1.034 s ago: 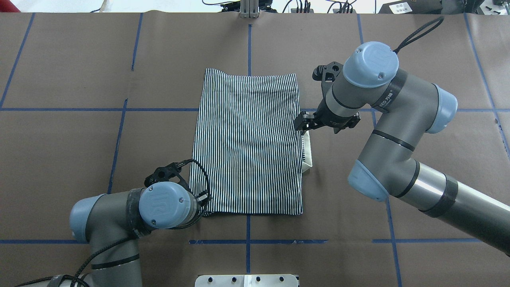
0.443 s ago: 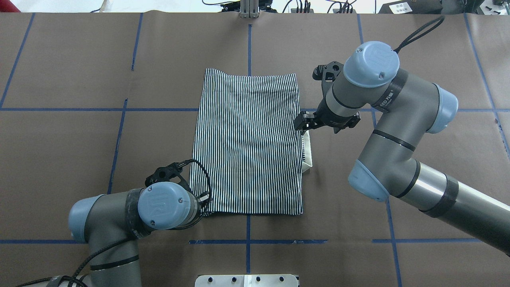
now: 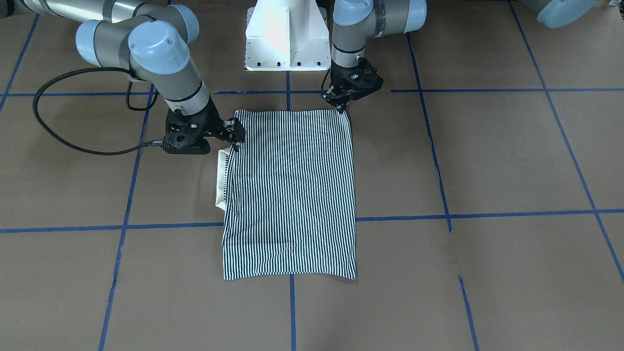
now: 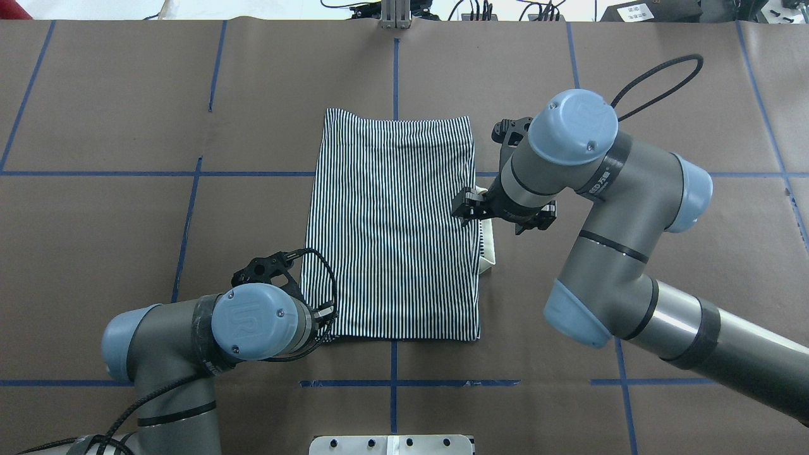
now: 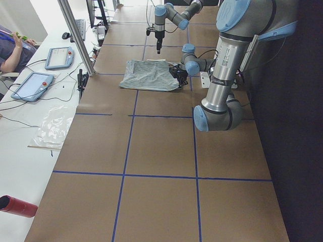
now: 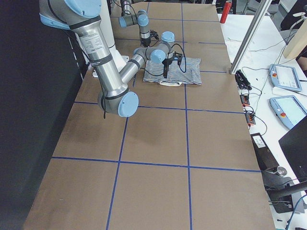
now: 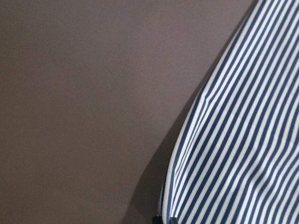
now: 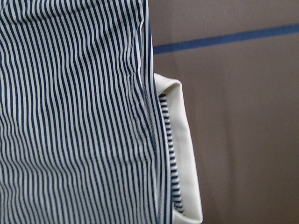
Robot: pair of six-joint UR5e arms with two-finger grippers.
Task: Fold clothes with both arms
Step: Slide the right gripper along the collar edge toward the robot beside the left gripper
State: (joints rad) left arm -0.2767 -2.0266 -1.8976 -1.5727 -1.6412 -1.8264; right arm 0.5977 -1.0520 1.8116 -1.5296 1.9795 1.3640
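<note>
The striped polo shirt (image 4: pixel 392 234) lies flat straight out from the white pedestal base (image 3: pixel 286 34), already a narrow rectangle. The left gripper (image 3: pixel 341 103) sits at the shirt corner nearest the pedestal; it's clenched. The right gripper (image 4: pixel 464 208), jaws seemingly parted, hovers farther out, by the cream collar (image 4: pixel 488 243). My guess is they're taking hold for the next fold, which needs firm pinches.

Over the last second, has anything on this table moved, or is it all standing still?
The right gripper slid back toward the robot and a little inward, onto the edge of the striped shirt, beside the cream collar. The left arm hardly moved. The shirt lies just as it did, and the left gripper closed on its corner.
</note>
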